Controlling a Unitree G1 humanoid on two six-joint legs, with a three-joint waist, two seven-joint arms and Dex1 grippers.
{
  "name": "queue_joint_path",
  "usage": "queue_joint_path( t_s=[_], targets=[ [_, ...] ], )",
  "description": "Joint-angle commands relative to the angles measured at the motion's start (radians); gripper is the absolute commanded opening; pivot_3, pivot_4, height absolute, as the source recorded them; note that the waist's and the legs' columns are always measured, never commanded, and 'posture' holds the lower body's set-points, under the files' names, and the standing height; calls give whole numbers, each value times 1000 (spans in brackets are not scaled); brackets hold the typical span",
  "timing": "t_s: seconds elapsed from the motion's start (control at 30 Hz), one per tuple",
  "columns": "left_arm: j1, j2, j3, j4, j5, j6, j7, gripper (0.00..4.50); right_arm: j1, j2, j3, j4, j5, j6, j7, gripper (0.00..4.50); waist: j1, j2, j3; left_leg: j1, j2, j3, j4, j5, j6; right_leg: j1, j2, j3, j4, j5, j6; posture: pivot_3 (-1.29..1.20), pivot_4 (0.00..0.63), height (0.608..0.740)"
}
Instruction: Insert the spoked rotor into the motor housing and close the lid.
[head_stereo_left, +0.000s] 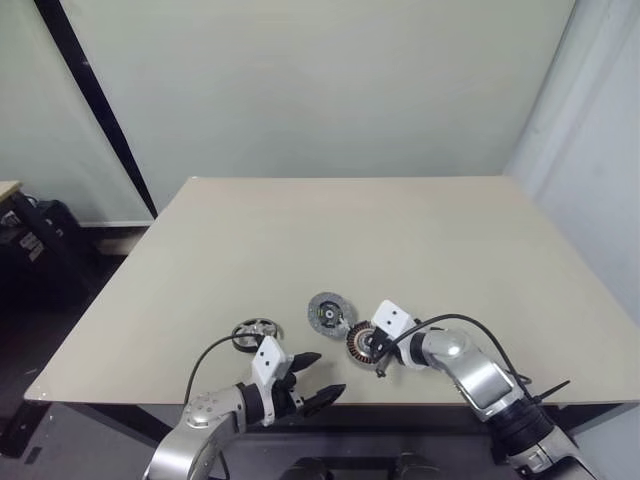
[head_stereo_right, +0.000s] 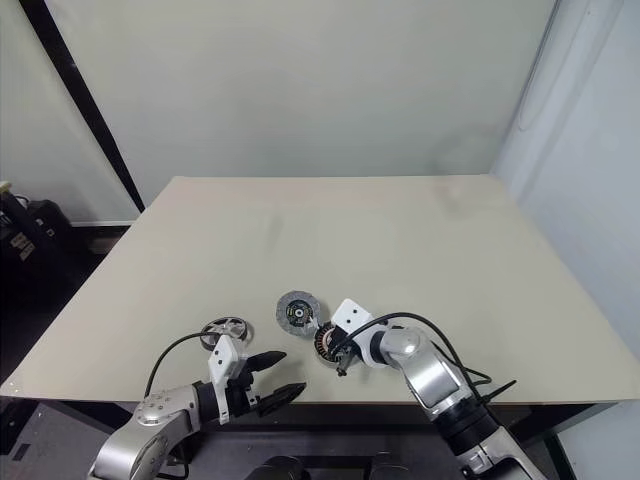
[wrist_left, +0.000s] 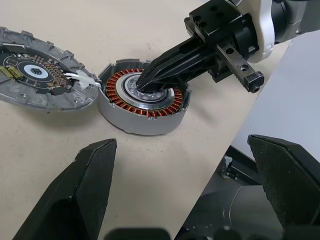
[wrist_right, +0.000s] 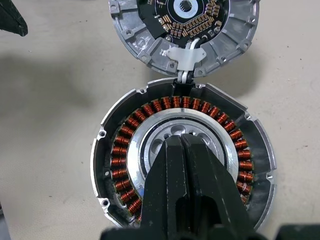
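Near front edge of the tabletop (head_stereo_left: 420, 230), left of centre: left gripper (head_stereo_left: 312, 380) hangs just off the edge, fingers spread wide, grasping nothing. Just beyond it, on the table close to the front edge, the rotor (head_stereo_left: 257, 331) lies flat, untouched, apart from the other parts. Further right along the same edge zone, the housing (wrist_left: 144, 97) sits flat with its copper windings up and its centre bare, so the rotor is not yet in. Right gripper (wrist_right: 182, 150) is clenched, fingers pressed together, tips resting on or just above the silver centre of the housing; cannot tell if they bear down on it. It grips nothing. Just beyond the housing, toward the table's middle, the lid (wrist_right: 185, 25) lies open-face up, touching the housing rim and joined to it by short white wires through a pale clip. Far half of the table carries nothing of the task. Risks, as I judge them: closed tips in the bore could scrape windings if they slide sideways, or nudge the housing toward the front edge, which is close. Any shove on the housing drags the lid by its wires; a hard pull might strain them. Rotor lies near the edge too, so a clumsy pick by the left gripper could push it off. Wires could get pinched under the lid on closing.
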Motion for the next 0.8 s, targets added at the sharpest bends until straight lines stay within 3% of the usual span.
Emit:
queue_joint_path(
  t_s=[0.03, 0.27, 0.3, 0.4, 0.6, 0.73, 0.8],
  targets=[
    [-6, -3, -5, -35, -1, -17, 1, 4500, -18, 8, -8, -32, 5, -9, 4, 35, 0, 0, 0, 0, 0, 0, 0, 0, 0, 0, 0, 0, 0, 0, 0, 0, 0, 740],
    [9, -16, 18, -40, -22, -11, 19, 4500, -38, 2, -96, -105, 61, 30, 3, 35, 0, 0, 0, 0, 0, 0, 0, 0, 0, 0, 0, 0, 0, 0, 0, 0, 0, 740],
    [16, -25, 30, -45, -37, -1, 31, 4500, -36, -4, -104, -118, 68, 36, 7, 206, 1, 0, 0, 0, 0, 0, 0, 0, 0, 0, 0, 0, 0, 0, 0, 0, 0, 740],
    [43, -49, 74, -59, -83, 33, 64, 4500, -20, -22, -121, -152, 90, 45, 26, 920, 1, 0, 0, 0, -1, 0, 0, 0, 0, 0, 0, 0, 0, 0, 0, 0, 0, 740],
    [115, -80, 171, -89, -168, 116, 150, 4500, 25, -53, -150, -188, 121, 40, 36, 3028, 0, 0, 0, -1, 0, -1, 0, -1, -1, 0, 0, 0, 0, 0, 0, 0, 0, 740],
    [161, -161, 298, -94, -302, 189, 257, 4500, 63, -51, -195, -201, 156, 0, 32, 4480, 1, 0, 0, -1, 3, 0, 0, -1, -1, 0, -1, 0, -1, 0, 0, 0, 0, 740],
    [163, -191, 347, -82, -346, 213, 300, 4500, 74, -52, -209, -206, 175, 3, 35, 4480, 0, 0, 0, -1, 5, 0, 1, -1, -1, 0, -1, 0, -1, 0, 0, 0, 0, 740]
  ],
)
